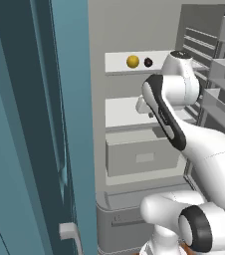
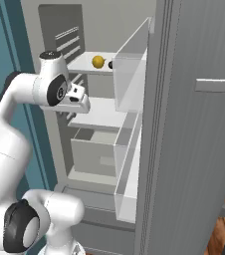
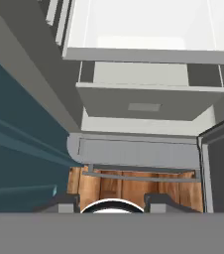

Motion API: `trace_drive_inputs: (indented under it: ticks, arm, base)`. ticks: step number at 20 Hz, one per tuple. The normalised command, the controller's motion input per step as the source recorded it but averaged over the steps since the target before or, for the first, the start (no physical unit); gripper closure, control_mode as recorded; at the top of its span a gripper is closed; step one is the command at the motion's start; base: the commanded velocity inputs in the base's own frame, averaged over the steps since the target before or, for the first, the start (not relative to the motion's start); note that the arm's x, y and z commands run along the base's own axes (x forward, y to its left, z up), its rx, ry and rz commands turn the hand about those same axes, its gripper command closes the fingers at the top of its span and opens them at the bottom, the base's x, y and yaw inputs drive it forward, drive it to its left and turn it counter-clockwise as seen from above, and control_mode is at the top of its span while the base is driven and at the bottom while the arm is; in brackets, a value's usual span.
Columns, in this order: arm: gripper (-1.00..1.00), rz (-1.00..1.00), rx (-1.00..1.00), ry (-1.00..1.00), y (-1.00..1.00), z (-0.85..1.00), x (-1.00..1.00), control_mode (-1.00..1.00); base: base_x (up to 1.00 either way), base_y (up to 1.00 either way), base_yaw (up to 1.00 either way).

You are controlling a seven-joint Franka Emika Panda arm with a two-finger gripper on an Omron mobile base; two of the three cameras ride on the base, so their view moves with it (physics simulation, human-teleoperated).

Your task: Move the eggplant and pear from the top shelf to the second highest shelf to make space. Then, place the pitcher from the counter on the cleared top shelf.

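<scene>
The gripper [image 2: 83, 103] hangs in front of the open fridge, near the second highest shelf [image 1: 127, 112], and holds nothing. Its fingers are open (just the tips peek up in the hand view). Up on the top shelf [image 1: 117, 63] the pear [image 1: 132, 61] and the eggplant [image 1: 148, 62] sit side by side, close but apart. So no fruit has been moved yet. Both fruits must go down, then the pitcher goes up.

The pear [image 1: 132, 61] and the eggplant [image 1: 148, 62] sit just beside each other on the top shelf [image 1: 115, 63]; the second highest shelf [image 1: 122, 112] lies below, partly behind the arm [image 1: 171, 117].
</scene>
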Motion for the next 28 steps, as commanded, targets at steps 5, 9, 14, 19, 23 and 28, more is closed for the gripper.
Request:
trace_drive_inputs:
  ticks: [5, 9, 14, 19, 23, 28]
  arm:
    - [-1.0, 0.0, 0.0, -0.16, 0.0, 0.13, -0.15, -1.0]
    - [-1.0, 0.06, 0.0, -0.38, 0.0, 0.36, -0.25, -1.0]
    - [-1.0, 0.04, 0.0, -0.41, 0.0, 0.37, -0.1, -1.0]
    - [-1.0, 0.0, 0.0, -0.28, -0.16, 0.31, 0.0, -1.0]
    - [-1.0, 0.0, -0.02, -0.21, -0.13, 0.47, 0.0, -1.0]
    - [-1.0, 0.0, -0.02, -0.11, -0.15, 0.51, 0.05, -1.0]
  base:
    - [0.0, 0.0, 0.0]
    - [0.0, 0.0, 0.0]
    - [0.0, 0.0, 0.0]
    - [0.0, 0.0, 0.0]
    - [0.0, 0.0, 0.0]
    - [0.0, 0.0, 0.0]
